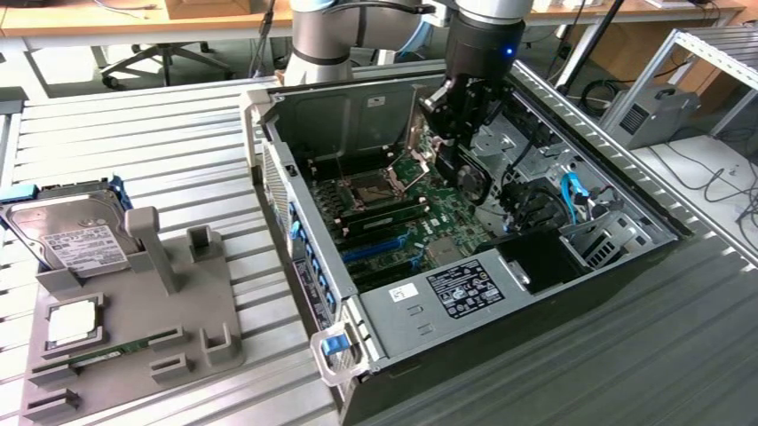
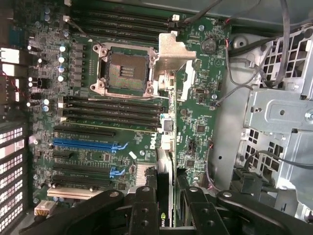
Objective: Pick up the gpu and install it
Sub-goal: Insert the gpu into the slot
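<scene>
Table [image 1: 142,142]: slatted metal, carrying every item below.

Case [image 1: 355,297]: open computer tower lying on its side, interior facing up, on the exterior view's right of the table. A labelled power supply [image 1: 464,291] sits in the near end.

Arm [image 1: 322,40]: reaches down from the far edge into the case.

Motherboard [image 1: 391,226] [image 2: 195,122]: green, covering the case floor.

Tray [image 1: 177,302]: grey parts holder on the exterior view's left, well apart from the case.

Gripper [image 1: 454,133] [image 2: 166,196]: black, hanging over the motherboard, its fingers [image 2: 144,198] pressed against both faces of the gpu.

Gpu [image 1: 468,180] [image 2: 173,49]: pinched in the gripper inside the case, hanging above the motherboard with the black fan face toward the exterior view's left. Seen edge-on in the wrist view, its silver bracket is at the end away from the gripper, just beside the socket. It sits in no slot; whether its lower end touches the board cannot be told.

Hard drive [image 1: 71,235]: silver with a white label, leaning in the tray's far end.

Socket [image 1: 361,191] [image 2: 124,71]: square processor seat with a metal frame, between rows of black memory slots.

Blue slot [image 2: 83,144]: long expansion slot among black ones, with no card in it.

Chip [image 1: 74,321]: square and silver, lying flat in the tray.

Memory stick [image 1: 113,355]: narrow and green, in a groove at the tray's near end.
</scene>
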